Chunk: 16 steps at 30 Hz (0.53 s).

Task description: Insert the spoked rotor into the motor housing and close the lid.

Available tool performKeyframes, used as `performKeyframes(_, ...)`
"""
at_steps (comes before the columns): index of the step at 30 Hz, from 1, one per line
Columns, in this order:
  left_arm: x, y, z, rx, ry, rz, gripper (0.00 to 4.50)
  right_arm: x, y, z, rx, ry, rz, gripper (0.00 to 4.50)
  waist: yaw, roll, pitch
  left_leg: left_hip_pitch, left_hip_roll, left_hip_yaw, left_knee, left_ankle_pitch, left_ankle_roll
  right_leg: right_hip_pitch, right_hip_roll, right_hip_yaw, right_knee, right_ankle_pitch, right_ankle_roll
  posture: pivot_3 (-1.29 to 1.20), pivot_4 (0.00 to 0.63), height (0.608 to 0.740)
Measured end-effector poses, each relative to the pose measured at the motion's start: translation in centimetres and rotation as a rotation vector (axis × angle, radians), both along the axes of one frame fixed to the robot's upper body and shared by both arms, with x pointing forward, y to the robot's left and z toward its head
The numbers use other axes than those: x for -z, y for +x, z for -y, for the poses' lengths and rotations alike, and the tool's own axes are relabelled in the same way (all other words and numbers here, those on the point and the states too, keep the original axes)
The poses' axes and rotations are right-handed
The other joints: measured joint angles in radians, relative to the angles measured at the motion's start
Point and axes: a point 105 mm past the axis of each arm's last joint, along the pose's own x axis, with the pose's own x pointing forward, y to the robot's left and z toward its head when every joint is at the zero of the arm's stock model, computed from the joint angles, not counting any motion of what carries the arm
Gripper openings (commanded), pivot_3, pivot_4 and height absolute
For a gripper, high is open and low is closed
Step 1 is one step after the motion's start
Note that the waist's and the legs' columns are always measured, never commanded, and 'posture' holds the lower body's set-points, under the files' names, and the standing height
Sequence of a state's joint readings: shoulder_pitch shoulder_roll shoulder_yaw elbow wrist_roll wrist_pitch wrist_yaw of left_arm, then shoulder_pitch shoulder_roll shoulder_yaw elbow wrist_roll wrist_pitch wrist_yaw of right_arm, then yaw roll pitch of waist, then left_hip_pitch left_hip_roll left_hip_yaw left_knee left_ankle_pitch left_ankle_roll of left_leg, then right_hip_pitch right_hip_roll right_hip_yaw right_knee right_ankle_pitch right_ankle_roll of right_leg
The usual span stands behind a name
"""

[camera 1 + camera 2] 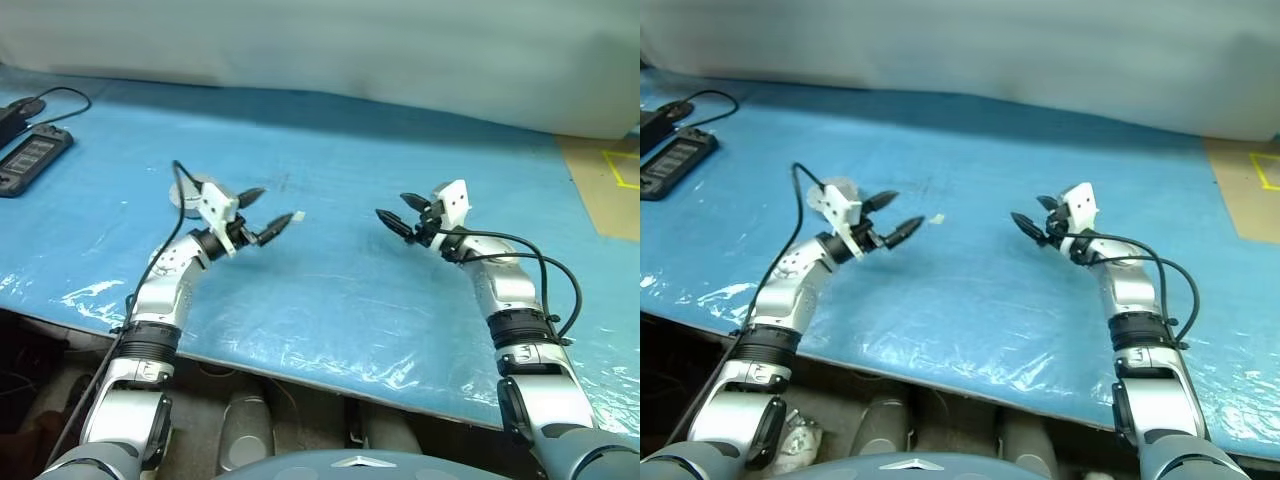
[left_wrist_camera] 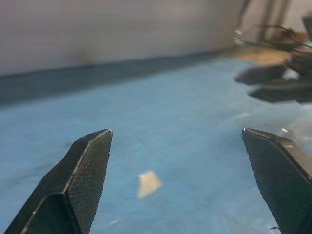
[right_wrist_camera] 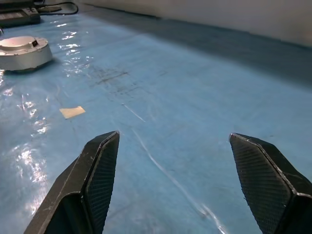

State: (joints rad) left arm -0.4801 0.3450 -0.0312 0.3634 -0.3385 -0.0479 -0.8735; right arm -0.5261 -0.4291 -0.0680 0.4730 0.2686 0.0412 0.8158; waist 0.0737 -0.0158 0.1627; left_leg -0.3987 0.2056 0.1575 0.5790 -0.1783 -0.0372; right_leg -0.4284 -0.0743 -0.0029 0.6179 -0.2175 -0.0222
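Observation:
The motor housing is a round, flat, pale grey puck standing on the blue table, and its lid is shut on top. It also shows just behind my left wrist. The spoked rotor is hidden. My left gripper hovers over the table to the right of the housing, open and empty, pointing towards the right arm. My right gripper faces it across a gap, open and empty too. In the wrist views both pairs of fingers stand wide apart over bare blue sheet.
A small tan scrap lies on the sheet near the left fingertips. A black handheld device with a cable sits at the far left. A tan board with yellow tape lies at the right. The table's front edge runs close below the arms.

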Motion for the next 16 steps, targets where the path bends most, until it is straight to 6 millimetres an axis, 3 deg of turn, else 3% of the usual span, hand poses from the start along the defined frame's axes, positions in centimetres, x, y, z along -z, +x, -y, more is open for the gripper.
performKeyframes(3, 0.3, 0.6, 0.8, 0.051, 0.041, 0.003, 4.45, 0.2, -1.8, 0.5, -0.082, -0.025, -0.002, 3.81, -0.001, 0.0, 0.0, 0.0, 0.0, 0.0, 0.0, 0.0, 0.001, 0.0, 0.0, 0.0, 0.0, 0.0, 0.0, 0.0, 0.15, 0.74)
performKeyframes(7, -0.9, 1.3, 1.4, 0.091, 0.038, 0.043, 4.5, -0.2, -3.0, 1.3, -0.121, -0.054, -0.003, 4.49, -0.002, 0.0, 0.0, 0.001, 0.0, 0.001, 0.0, 0.002, 0.004, 0.001, 0.0, 0.0, 0.0, 0.0, 0.0, 0.0, 0.15, 0.74)
performKeyframes(16, -0.2, 0.8, 1.7, 0.168, 0.045, 0.02, 4.5, 0.7, -4.0, 1.5, -0.131, -0.067, -0.035, 4.49, 0.001, 0.0, 0.0, 0.002, 0.0, 0.002, 0.0, 0.0, 0.008, 0.001, 0.0, 0.001, 0.0, 0.0, -0.001, 0.0, 0.15, 0.74)
